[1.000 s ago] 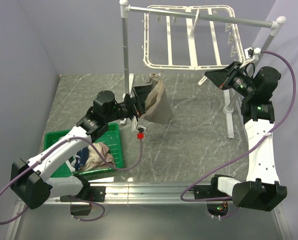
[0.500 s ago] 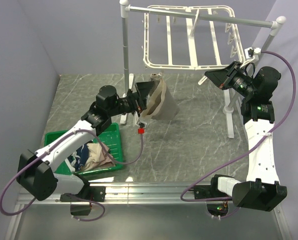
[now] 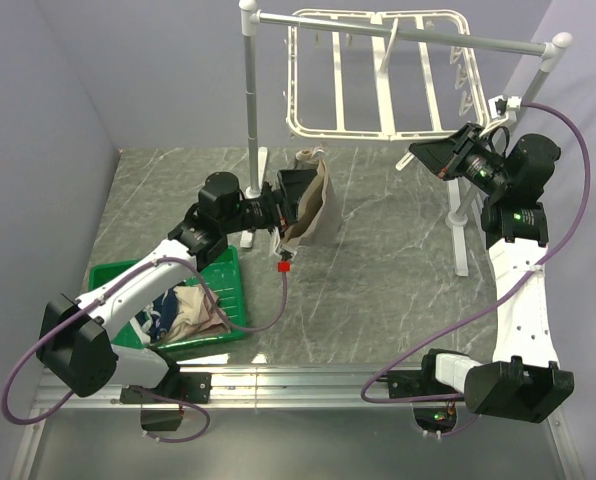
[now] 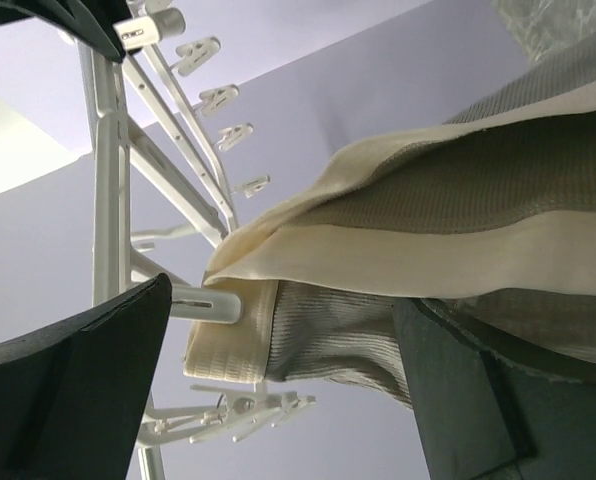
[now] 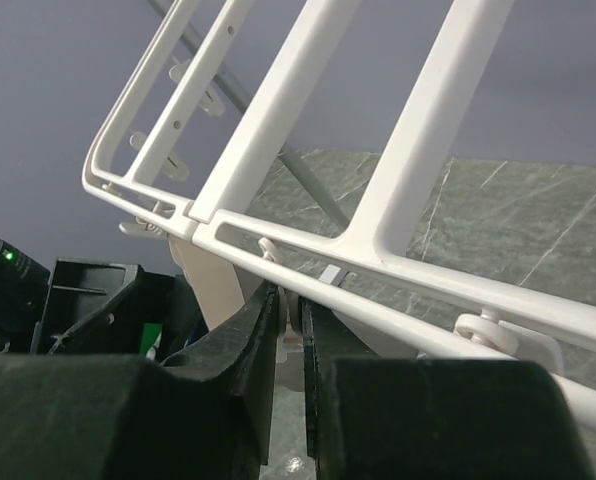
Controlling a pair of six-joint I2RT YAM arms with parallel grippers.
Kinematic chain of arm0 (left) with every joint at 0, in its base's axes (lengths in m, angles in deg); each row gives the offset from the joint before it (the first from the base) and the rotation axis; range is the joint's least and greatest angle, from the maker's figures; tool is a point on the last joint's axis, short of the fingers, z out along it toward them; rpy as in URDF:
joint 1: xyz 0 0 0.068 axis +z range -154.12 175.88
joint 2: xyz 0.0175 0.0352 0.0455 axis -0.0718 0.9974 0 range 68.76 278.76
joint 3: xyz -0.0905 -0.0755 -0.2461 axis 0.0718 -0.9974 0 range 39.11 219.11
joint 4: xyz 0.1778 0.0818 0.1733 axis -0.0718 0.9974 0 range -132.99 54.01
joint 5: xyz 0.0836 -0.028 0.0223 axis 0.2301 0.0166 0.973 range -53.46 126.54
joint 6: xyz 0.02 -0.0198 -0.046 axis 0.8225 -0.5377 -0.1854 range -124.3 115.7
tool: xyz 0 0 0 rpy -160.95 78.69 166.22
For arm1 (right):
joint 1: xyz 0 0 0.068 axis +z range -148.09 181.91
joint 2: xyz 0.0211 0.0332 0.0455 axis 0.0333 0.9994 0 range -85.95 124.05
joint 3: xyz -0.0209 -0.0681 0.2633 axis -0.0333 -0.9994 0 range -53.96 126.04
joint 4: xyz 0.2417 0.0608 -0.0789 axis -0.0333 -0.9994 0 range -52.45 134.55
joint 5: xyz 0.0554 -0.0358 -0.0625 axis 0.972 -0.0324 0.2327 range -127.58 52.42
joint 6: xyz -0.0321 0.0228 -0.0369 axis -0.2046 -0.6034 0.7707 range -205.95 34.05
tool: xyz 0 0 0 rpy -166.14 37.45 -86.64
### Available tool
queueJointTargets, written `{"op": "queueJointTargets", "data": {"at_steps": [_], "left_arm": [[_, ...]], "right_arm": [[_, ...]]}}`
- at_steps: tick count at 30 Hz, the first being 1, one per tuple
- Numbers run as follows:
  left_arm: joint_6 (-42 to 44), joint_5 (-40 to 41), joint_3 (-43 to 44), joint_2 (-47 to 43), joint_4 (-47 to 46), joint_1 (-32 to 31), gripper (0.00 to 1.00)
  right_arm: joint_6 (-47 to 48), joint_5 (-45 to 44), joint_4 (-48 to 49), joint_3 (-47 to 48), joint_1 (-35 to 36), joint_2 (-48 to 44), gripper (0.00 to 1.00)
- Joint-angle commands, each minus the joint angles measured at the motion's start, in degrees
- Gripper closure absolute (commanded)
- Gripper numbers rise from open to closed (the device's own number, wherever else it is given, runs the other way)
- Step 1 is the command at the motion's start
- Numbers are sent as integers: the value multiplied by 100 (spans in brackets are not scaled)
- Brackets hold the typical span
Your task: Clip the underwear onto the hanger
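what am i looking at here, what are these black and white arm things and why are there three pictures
These are two robot arms bolted to a grey marble-look table. The wide picture comes from a camera above and behind them. The other two come from small cameras on each wrist, so you see that arm's own fingers up close.

At the back, a white hanger with little clips hangs from a pole rack. On the table sits a green tray holding a pile of clothes.

The left gripper is raised near the hanger, fingers wide apart, with the taupe underwear draped between them. Whether its top corner is already clipped I cannot tell. The right gripper is closed on a small white piece under the hanger's edge, probably a clip.
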Motion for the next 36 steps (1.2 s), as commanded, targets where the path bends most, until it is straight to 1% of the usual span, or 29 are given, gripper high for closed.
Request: {"op": "queueJointTargets", "data": {"at_steps": [1, 4, 8, 13, 22, 25, 27, 28, 30, 31, 36], "left_arm": [[1401, -275, 281, -112, 173, -61, 2], [1629, -205, 343, -69, 445, -88, 2], [1946, 120, 571, 28, 964, -149, 3], [2184, 314, 686, 177, 982, -263, 2], [2614, 744, 730, 222, 1465, -562, 1], [2904, 911, 835, 187, 1992, -676, 1], [3088, 1218, 914, 187, 2255, -764, 1], [3150, 1341, 1045, 213, 2605, -852, 1], [3238, 1728, 1160, 248, 2879, -949, 1], [3265, 1868, 1317, 309, 3194, -1054, 1], [3388, 2431, 1591, 494, 3715, -1221, 1]], "right_arm": [[-6, 188, 74, -51, -13, -27, 100], [-6, 196, 65, -51, -13, -27, 100], [3, 196, 57, -51, -13, -10, 100], [3, 196, 65, -95, -13, -10, 100], [11, 231, 57, -104, -4, -1, 100], [20, 240, 57, -104, -13, 8, 100], [12, 249, 57, -95, -13, 17, 100], [-6, 249, 74, -112, -13, 25, 100], [-41, 258, 127, -121, -13, 25, 100], [-59, 249, 144, -156, -13, 25, 100], [-103, 258, 197, -209, -4, -1, 100]]}}
